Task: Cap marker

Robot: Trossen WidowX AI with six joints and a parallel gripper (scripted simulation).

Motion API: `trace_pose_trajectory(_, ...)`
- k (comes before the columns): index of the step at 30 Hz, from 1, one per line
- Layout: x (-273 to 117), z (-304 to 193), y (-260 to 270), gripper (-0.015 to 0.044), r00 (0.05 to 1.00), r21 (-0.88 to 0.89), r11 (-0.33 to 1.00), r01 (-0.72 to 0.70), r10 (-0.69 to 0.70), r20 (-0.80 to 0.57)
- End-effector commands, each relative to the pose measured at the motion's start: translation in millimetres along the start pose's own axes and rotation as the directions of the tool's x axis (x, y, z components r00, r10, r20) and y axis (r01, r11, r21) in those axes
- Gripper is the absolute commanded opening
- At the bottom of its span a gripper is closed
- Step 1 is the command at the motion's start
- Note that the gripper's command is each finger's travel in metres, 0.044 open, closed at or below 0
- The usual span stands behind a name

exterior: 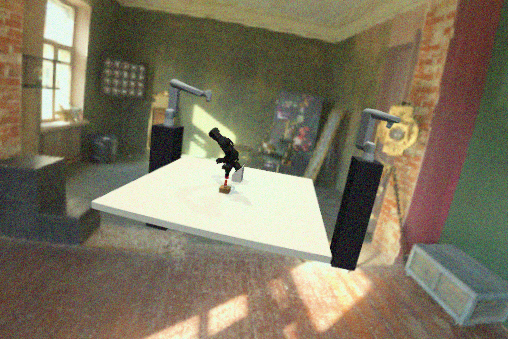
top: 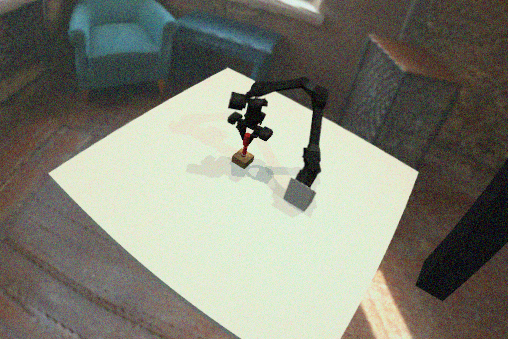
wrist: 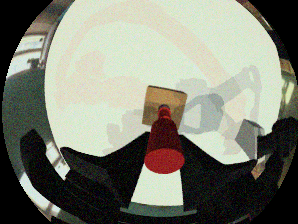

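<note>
The wooden holder block (top: 240, 162) (exterior: 225, 189) (wrist: 151, 107) sits on the table (top: 280, 257) (exterior: 280, 217). The red marker (top: 245, 150) (exterior: 225, 183) (wrist: 164, 114) stands upright in it. My gripper (top: 247, 137) (exterior: 227, 175) (wrist: 164, 136) is shut on the red cap (wrist: 165, 160), closed end up, directly above the marker. In the wrist view the cap's lower end lines up with the marker and hides part of it. In the exterior view a light band shows between the two red parts. Whether the cap's mouth touches or surrounds the marker's tip, I cannot tell.
The arm's grey base (top: 300, 194) (exterior: 238, 173) (wrist: 246, 137) stands on the table to one side of the block, and the black arm (top: 316, 122) arches over from it. Black pedestals with grey arms stand beyond the table's edges.
</note>
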State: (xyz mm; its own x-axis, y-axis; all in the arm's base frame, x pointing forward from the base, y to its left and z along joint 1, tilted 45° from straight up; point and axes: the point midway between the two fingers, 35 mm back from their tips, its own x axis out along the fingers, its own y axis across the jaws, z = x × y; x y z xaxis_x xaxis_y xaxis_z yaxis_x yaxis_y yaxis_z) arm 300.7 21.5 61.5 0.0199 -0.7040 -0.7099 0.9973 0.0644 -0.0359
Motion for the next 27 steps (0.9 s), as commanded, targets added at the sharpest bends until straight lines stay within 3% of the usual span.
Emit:
trace_pose_trajectory(1,7.4,1.1,0.0,0.0,1.0,-0.001,1.0,0.002,-0.002,0.003)
trace_pose_trajectory(27,47.7,2.1,-0.9,0.0,1.0,-0.001,1.0,0.002,-0.002,0.005)
